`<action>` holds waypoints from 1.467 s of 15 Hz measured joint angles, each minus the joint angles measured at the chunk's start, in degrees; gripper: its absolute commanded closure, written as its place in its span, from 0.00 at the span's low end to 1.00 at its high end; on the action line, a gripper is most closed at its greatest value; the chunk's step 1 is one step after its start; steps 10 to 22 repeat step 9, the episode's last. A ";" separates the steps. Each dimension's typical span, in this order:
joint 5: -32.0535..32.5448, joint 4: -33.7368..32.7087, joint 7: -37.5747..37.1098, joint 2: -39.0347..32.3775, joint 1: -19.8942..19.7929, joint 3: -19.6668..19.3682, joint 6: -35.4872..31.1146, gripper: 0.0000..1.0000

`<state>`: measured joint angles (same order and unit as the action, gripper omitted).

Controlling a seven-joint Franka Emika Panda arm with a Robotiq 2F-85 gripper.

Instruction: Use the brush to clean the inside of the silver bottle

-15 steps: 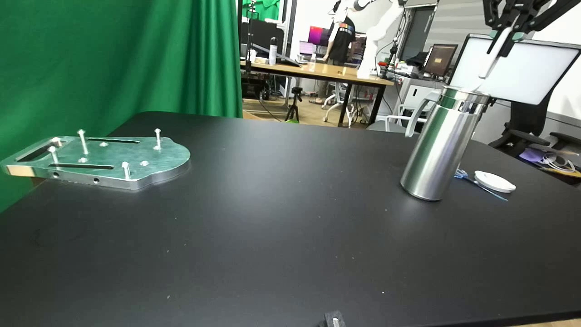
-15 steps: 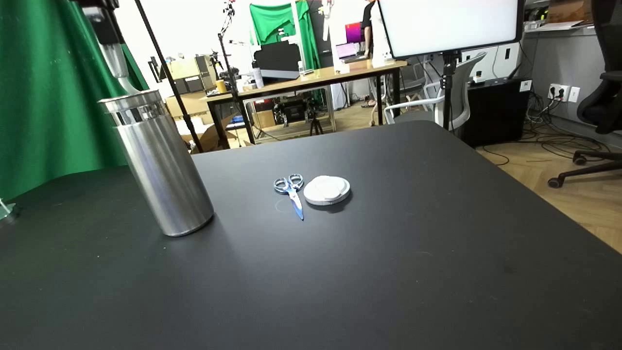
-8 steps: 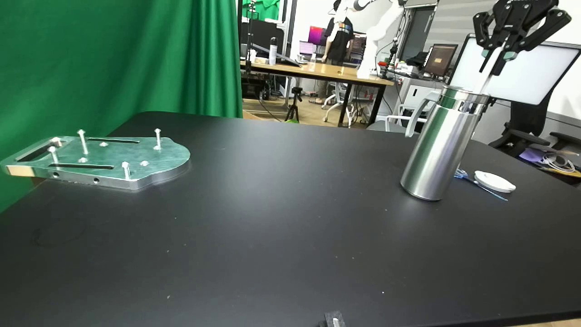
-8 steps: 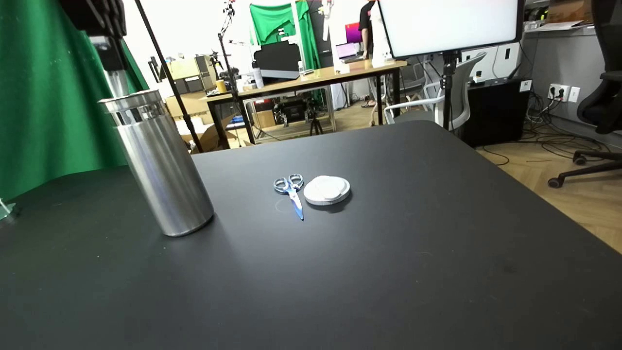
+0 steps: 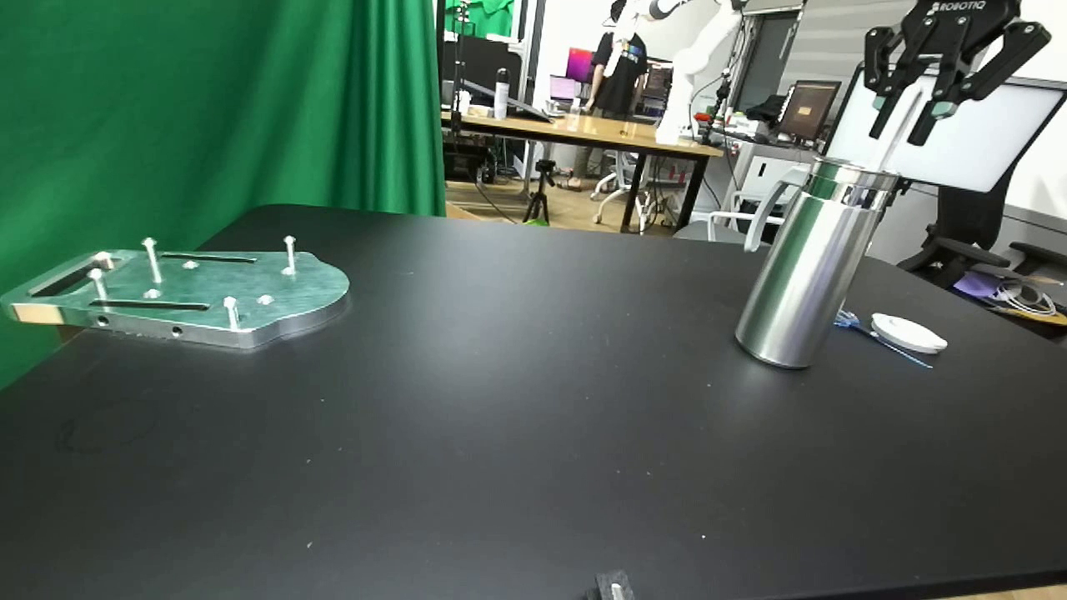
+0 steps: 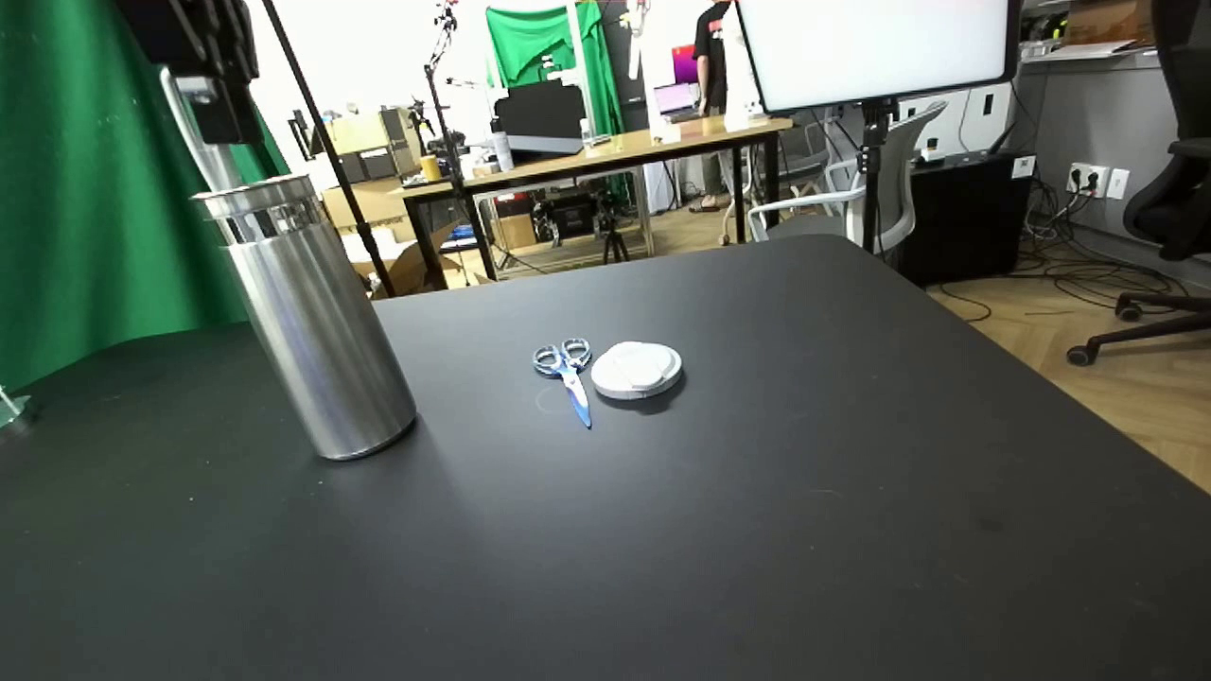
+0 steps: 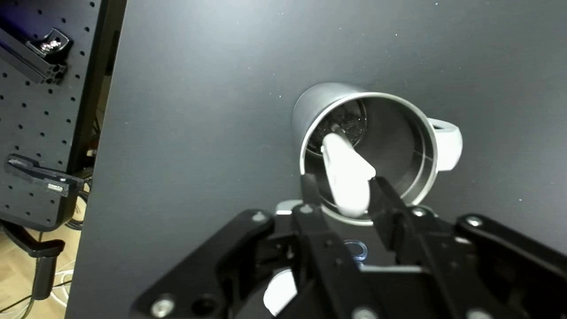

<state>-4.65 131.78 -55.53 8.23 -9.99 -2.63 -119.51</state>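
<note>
The silver bottle [image 5: 813, 275] stands on the black table, its handle [image 5: 771, 212] on one side. It also shows in an exterior view [image 6: 322, 340] and, from above with its mouth open, in the wrist view [image 7: 316, 104]. The pale brush [image 5: 902, 129] stands in the bottle mouth, its upper part sticking out; its lower part is mostly hidden inside. My gripper [image 5: 898, 139] is just above the mouth with its fingers spread around the brush. In the wrist view a gap shows between the brush [image 7: 347, 177] and the left finger; whether the right finger touches it I cannot tell.
Blue scissors [image 6: 568, 374] and a white round lid [image 6: 637, 371] lie on the table [image 6: 710, 530] near the bottle. A metal plate with upright pegs [image 5: 175, 287] lies at the far side. A large screen [image 5: 967, 125] stands behind the bottle.
My gripper has moved down toward the bottle, lowering the brush deeper into it. Then its fingers have spread apart, and the brush's upper end leans out past the fingers in an exterior view.
</note>
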 measured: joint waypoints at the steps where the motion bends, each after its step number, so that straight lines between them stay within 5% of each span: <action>1: 0.00 -0.19 0.00 0.12 0.00 -0.14 0.09 0.27; 4: -0.04 -0.85 0.01 1.73 0.00 -0.50 0.79 0.05; 6: -0.09 -1.21 0.03 3.73 -0.01 -0.75 1.86 0.00; 7: -0.02 -1.29 0.03 4.76 -0.06 -0.84 2.56 0.10; 9: 0.37 -1.29 0.03 6.21 -0.29 -0.89 4.05 0.00; 22: 0.37 -1.29 0.03 6.21 -0.29 -0.89 4.05 0.00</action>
